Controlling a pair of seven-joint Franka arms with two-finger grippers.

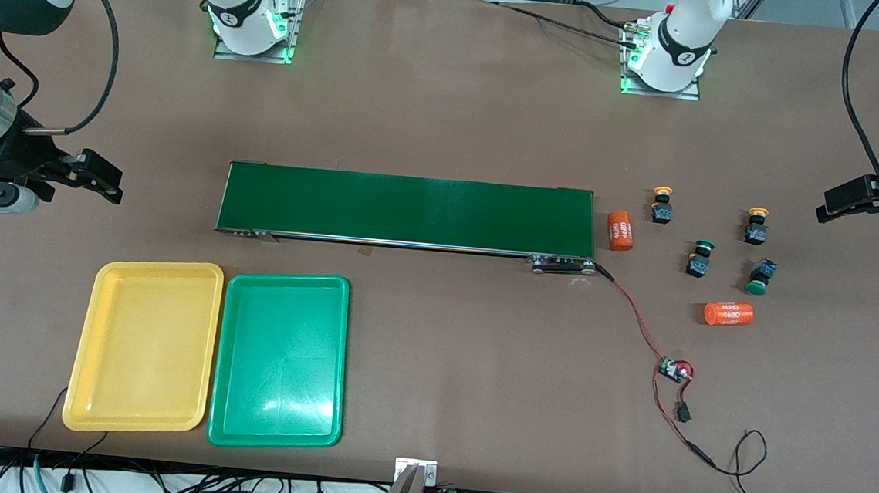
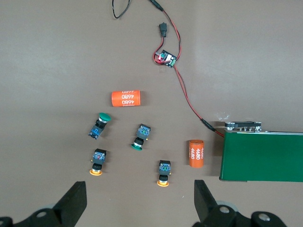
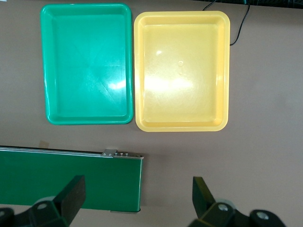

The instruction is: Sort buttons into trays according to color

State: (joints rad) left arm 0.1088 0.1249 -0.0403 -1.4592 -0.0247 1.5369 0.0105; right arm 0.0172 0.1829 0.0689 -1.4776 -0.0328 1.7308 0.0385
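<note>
Both arms wait, left gripper (image 2: 137,203) and right gripper (image 3: 135,201) fingers spread, empty. Buttons (image 1: 699,257) clustered at conveyor's (image 1: 408,209) 3 o'clock; trays (image 1: 279,359) at 7 o'clock. Risk: probably nudging orange cylinders (image 1: 729,314), knocking neighbouring buttons.

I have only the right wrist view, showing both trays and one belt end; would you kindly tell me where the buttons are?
Observer: All four stand on the table off the conveyor belt's other end, toward the left arm's end of the table.
Operator: Which colors are nearer the front camera?
Observer: The green-capped buttons; the yellow-capped buttons are farther.
Operator: My right end effector is open near the belt's end. And the left one?
Observer: The left end effector is open and empty, above the table by the buttons.
</note>
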